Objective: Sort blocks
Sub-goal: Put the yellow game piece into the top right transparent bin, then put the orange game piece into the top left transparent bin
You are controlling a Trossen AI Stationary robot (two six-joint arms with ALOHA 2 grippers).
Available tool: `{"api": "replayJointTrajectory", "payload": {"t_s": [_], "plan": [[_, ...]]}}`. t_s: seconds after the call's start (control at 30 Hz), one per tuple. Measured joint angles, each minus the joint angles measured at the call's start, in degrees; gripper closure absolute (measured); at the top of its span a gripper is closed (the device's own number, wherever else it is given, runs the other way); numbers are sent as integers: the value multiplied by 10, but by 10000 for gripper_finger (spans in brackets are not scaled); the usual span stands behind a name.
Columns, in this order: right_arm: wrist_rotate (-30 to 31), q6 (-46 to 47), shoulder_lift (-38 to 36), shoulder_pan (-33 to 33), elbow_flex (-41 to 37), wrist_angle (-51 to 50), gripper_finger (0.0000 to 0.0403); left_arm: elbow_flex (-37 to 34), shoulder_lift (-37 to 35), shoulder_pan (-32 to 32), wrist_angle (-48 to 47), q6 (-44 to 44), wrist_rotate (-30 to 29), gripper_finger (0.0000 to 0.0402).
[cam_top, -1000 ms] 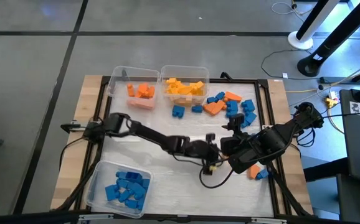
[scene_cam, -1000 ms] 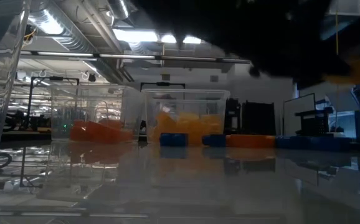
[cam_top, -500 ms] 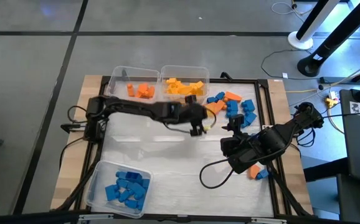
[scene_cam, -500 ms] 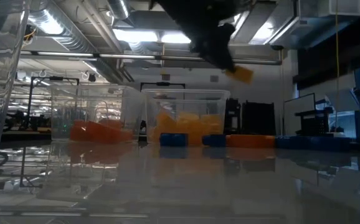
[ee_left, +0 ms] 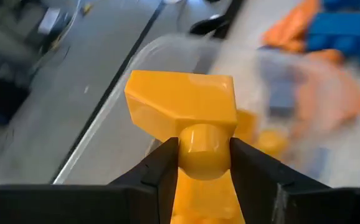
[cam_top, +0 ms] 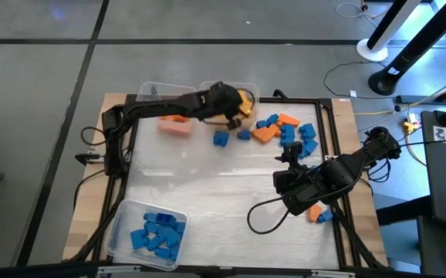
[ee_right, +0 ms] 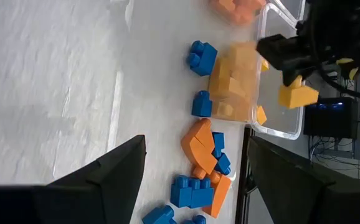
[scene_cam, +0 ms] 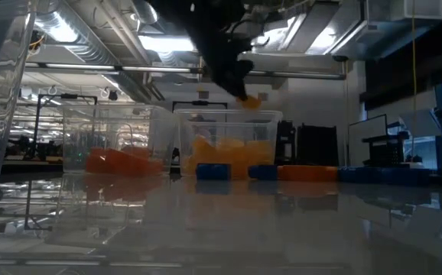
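Left gripper: the left gripper [ee_left: 203,163] pinches a yellow block [ee_left: 183,115] between its two dark fingers [ee_left: 160,169], clamped on the block's round stud.
Left gripper's place: it hangs above the yellow bin [cam_top: 250,87], at the table's far edge.
Yellow block: it sticks out past the fingertips; in the low view it shows in the air just under the gripper, over the bin's rim [scene_cam: 229,114].
Below the gripper: more yellow blocks [ee_right: 233,78] lie in the bin.
Beside the gripper: the orange bin [cam_top: 152,90] with orange blocks [cam_top: 175,123] stands next to the yellow bin, on the left arm's side.
Loose pile: blue and orange blocks [cam_top: 285,131] lie on the table [cam_top: 207,193] on the other side of the gripper, near the yellow bin.
Right gripper: the right gripper [cam_top: 290,157] waits with fingers partly open, holding nothing, low over the table well apart from the left gripper.
Near the right arm: an orange and a blue block [cam_top: 319,215] lie beside it.
Blue bin: the blue bin [cam_top: 123,212] with blue blocks [cam_top: 157,234] stands at the near edge, far from both grippers.
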Motion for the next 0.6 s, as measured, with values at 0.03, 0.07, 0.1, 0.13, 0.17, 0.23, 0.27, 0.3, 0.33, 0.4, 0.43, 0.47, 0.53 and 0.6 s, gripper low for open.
{"api": "replayJointTrajectory", "payload": {"t_s": [0.03,0.07,0.1,0.13,0.17,0.23,0.27,0.3,0.33,0.4,0.43,0.47,0.53,0.6], "plan": [[0,0,0,0,0,0,123,0,1,9,-6,-9,0,275],[0,0,0,0,0,0,123,0,1,18,-13,-12,1,273],[0,-1,0,0,0,0,123,0,2,26,-22,-14,1,270],[0,-1,0,0,0,0,123,0,2,32,-33,-14,1,266],[0,-1,0,0,0,0,123,0,2,38,-42,-16,1,262],[0,-1,0,0,0,0,123,0,3,48,-55,-23,2,251],[2,-1,0,0,0,0,123,0,3,52,-60,-27,2,245],[4,-2,0,0,0,0,123,0,3,56,-62,-32,2,239],[4,-1,0,0,0,0,123,0,3,59,-64,-39,2,233],[-1,2,0,-1,0,0,123,0,3,64,-66,-49,2,220],[-8,5,1,-1,0,0,123,0,3,65,-64,-55,2,214],[-22,15,2,-1,0,0,123,0,3,67,-64,-58,2,209],[-60,48,6,0,0,1,123,0,3,68,-64,-63,2,201],[-104,96,15,0,0,0,123,0,3,65,-66,-65,2,197]]}}
